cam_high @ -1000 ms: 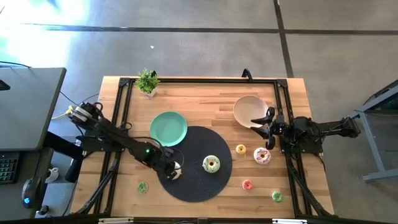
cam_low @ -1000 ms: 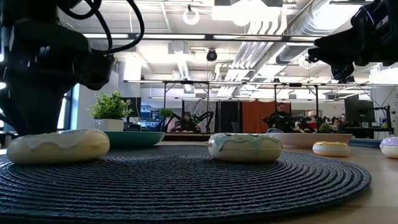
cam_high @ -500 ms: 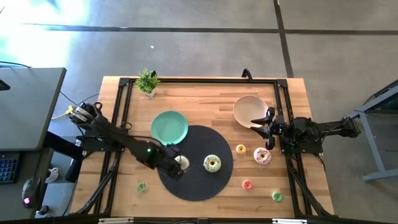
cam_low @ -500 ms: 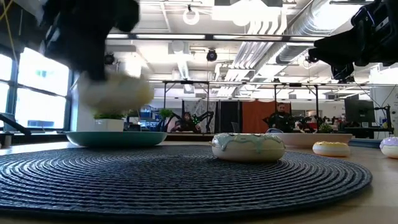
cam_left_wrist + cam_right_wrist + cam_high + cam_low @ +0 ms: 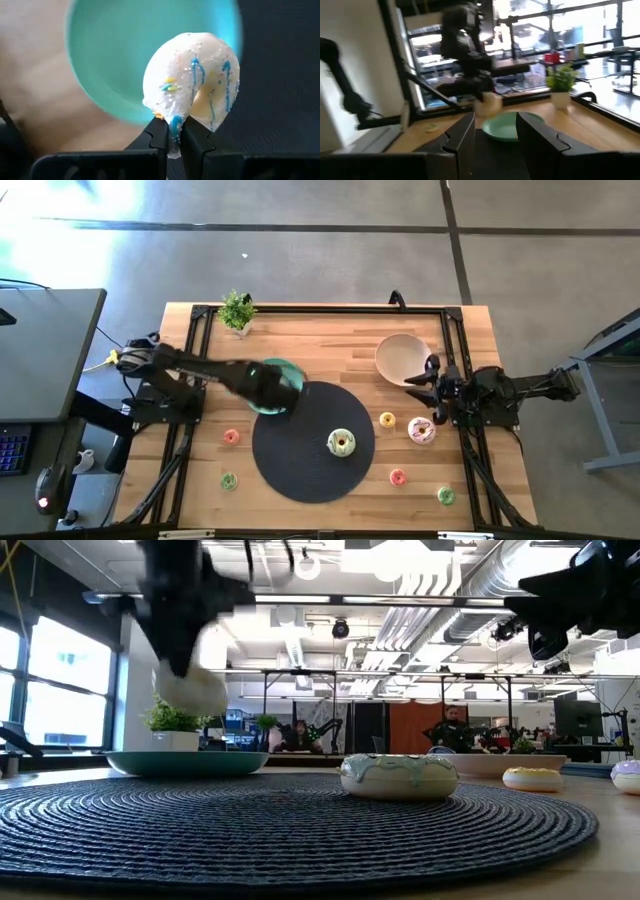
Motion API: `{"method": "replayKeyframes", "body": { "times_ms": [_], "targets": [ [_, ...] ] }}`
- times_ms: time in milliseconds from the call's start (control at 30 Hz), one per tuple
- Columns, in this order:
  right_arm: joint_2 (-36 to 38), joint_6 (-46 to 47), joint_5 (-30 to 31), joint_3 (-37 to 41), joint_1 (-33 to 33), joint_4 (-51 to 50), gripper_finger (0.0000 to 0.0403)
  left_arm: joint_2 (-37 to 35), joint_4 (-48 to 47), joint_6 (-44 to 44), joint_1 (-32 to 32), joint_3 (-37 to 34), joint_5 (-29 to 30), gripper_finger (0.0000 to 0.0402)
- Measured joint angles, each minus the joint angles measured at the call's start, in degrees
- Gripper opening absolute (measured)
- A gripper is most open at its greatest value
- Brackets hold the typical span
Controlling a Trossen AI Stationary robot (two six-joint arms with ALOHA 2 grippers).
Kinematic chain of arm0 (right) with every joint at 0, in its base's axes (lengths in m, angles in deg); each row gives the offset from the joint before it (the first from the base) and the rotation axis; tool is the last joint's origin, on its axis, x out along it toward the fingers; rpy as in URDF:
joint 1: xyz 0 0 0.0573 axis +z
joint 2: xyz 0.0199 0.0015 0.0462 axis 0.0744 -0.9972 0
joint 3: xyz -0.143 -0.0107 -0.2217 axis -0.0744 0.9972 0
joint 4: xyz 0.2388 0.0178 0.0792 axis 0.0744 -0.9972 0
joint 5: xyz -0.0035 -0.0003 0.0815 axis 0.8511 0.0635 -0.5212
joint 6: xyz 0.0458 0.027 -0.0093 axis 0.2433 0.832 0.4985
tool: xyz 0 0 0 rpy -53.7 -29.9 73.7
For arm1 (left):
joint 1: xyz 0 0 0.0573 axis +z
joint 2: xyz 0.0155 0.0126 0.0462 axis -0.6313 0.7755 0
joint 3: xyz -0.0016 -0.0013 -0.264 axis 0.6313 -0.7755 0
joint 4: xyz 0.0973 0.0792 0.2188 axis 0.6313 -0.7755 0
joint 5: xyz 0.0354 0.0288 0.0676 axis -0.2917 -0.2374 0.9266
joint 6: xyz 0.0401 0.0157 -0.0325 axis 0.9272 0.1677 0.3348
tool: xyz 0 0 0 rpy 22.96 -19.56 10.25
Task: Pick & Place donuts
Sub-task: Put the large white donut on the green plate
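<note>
The white-iced donut (image 5: 192, 82) is pinched at its lower rim by the left claw (image 5: 172, 137), whose two dark fingers (image 5: 159, 136) are drawn close together on it. Blue drizzle and a few coloured sprinkles are seen on its icing in the left wrist view. The donut is held in the air above the near edge of the mint-green plate (image 5: 107, 55), where the plate meets the dark round mat (image 5: 312, 442). In the low view it (image 5: 190, 690) hangs well clear of the plate (image 5: 187, 762) beneath it, and the left claw (image 5: 272, 390) is seen in the high view over that same plate edge.

The pale green donut (image 5: 341, 443) lies flat on the mat, right of its middle; in the low view it (image 5: 397, 777) rests on the woven surface. On the bare wooden worktop (image 5: 330, 340), a tiny pink donut (image 5: 231, 437) and a tiny green one (image 5: 229, 480) lie left of the mat. To the mat's right are found a tiny yellow donut (image 5: 387, 420), the larger pink donut (image 5: 421, 430), another tiny pink one (image 5: 398, 477) and another tiny green one (image 5: 445, 496).

The right claw (image 5: 428, 383) is held at the worktop's right side, just beside the beige bowl (image 5: 400, 358), with its fingers (image 5: 462, 137) partly open and nothing between them. A small potted plant (image 5: 237, 310) stands at the far left corner.
</note>
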State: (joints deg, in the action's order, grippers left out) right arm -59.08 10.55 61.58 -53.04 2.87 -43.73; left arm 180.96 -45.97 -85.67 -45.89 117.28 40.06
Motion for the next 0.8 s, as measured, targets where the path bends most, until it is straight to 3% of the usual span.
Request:
{"method": "replayKeyframes", "body": {
  "times_ms": [167,367,600,800],
  "targets": [
    [0.0,2.0,-3.3,0.0,0.0,-1.2,0.014,0.9,10.7,7.9,10.1,-6.4,1.3,0.0029],
    [-0.4,1.8,-3.5,0.0,0.0,-1.7,0.014,0.8,18.9,14.8,17.1,-11.2,-2.5,0.0068],
    [-1.0,1.7,-5.0,0.0,0.0,-1.6,0.014,0.8,20.4,14.5,20.0,-13.4,-2.4,0.0133],
    [-5.6,1.7,-5.2,0.0,0.0,1.2,0.014,0.8,18.5,14.9,20.0,-11.6,-0.1,0.0158]
  ]
}}
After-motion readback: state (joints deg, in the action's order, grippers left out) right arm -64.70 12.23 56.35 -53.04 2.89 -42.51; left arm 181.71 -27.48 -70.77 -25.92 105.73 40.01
